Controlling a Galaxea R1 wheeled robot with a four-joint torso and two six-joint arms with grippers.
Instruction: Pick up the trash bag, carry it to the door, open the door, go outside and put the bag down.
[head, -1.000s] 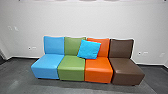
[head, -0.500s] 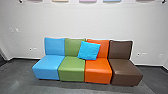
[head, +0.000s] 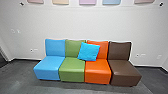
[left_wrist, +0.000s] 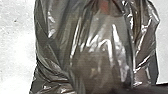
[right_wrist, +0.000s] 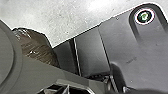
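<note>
Robot Is Shifting Its View While Trash Bag (left_wrist: 102, 60) Is Riding Along

The head camera is moving: compared with a second ago, more of the pastel panels (head: 87, 2) is coming in above the armless seats (head: 72, 72), whose turquoise cushion (head: 89, 51) is leaning where the green and orange backs are meeting. The robot is probably backing off or changing its torso's bend, so the job is likely sitting in its carrying stage, with the door and the outdoor set-down still remaining.

The grey-brown, translucent bag is showing large, close to the left wrist, its plastic gathering near a reddish patch (left_wrist: 104, 7); part of it is also appearing in the right wrist view. It is presumably hanging from the left tool, but I am unable to tell how far open either tool is or confirm a hold. No brand, label or writing is reading clearly.
</note>
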